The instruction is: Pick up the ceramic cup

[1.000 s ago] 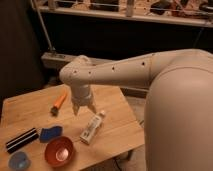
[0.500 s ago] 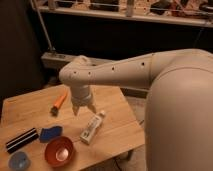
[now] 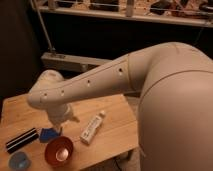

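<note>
The ceramic cup [image 3: 18, 161] is a small, low, dull grey-blue cup at the front left corner of the wooden table [image 3: 115, 135]. My gripper [image 3: 63, 120] hangs under the white wrist over the middle of the table. It is right of and behind the cup and well apart from it, high above the blue flat piece [image 3: 48, 134]. The shiny red bowl [image 3: 59, 151] stands between the gripper and the cup's side of the table.
A black striped block [image 3: 21, 140] lies behind the cup. A white bottle [image 3: 92, 128] lies on its side right of the gripper. My large white arm [image 3: 165, 85] fills the right side. A dark shelf and rail run along the back.
My arm has swung left over the table. It now covers the orange tool that showed at the back left. The objects on the table have not moved.
</note>
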Robot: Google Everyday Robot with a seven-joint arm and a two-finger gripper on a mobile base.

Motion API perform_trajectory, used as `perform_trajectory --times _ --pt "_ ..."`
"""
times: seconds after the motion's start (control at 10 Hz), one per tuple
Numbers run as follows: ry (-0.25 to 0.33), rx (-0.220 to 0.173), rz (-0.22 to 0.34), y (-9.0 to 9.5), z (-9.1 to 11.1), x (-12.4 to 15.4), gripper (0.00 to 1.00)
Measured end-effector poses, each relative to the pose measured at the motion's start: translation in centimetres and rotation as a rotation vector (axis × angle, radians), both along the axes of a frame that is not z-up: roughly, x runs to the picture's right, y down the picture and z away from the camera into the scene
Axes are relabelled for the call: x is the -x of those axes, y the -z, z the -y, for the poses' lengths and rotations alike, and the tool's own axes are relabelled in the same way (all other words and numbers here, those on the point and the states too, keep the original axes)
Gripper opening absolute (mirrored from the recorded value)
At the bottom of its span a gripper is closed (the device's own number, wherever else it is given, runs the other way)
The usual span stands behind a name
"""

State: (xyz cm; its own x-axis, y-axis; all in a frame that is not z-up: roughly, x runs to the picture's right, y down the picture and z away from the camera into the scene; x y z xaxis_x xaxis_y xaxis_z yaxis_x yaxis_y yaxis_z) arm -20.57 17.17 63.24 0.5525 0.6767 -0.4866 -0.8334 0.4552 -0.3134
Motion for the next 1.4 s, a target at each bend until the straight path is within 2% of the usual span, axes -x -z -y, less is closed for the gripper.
perform_trajectory --times 0.1,0.4,0.5,0.6,0.8,1.0,1.3,1.4 --pt "0.084 -0.012 0.045 1.7 -2.0 2.2 0.65" --pt "0.209 -0.015 0.120 4.8 -5.9 7.5 0.65" --pt "0.218 -0.011 0.129 5.0 -6.3 8.3 0.65" --pt "0.233 0.006 0.152 5.3 -7.2 10.2 0.65" --pt "0.244 0.042 0.189 5.0 -7.9 12.4 0.65" --pt "0.232 0.072 0.216 4.0 -7.7 13.8 0.65" --pt "0.235 0.103 0.233 1.6 -7.4 14.9 0.65" --pt "0.258 0.106 0.242 0.7 -7.7 15.1 0.65"
